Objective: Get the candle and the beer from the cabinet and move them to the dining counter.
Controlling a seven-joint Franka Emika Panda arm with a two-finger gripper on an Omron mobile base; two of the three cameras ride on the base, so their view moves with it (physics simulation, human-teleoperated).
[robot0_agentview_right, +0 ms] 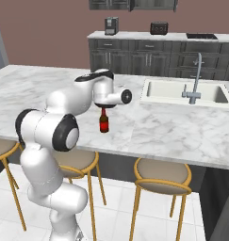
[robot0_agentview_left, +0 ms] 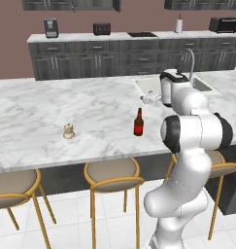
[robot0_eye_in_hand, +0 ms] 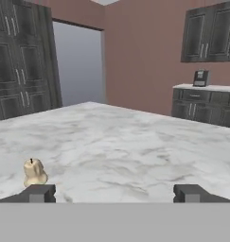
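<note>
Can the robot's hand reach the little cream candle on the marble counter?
Probably yes. The small cream candle stands alone on the white marble dining counter, nothing around it, and the open gripper faces across bare marble towards it.

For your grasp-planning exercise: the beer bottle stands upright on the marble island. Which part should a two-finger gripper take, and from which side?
Probably the beer is best taken around its straight brown body at the red label, with the fingers coming in level from the side. It stands upright with bare dining counter around it; the candle is well apart. The narrow capped neck offers less to hold.
</note>
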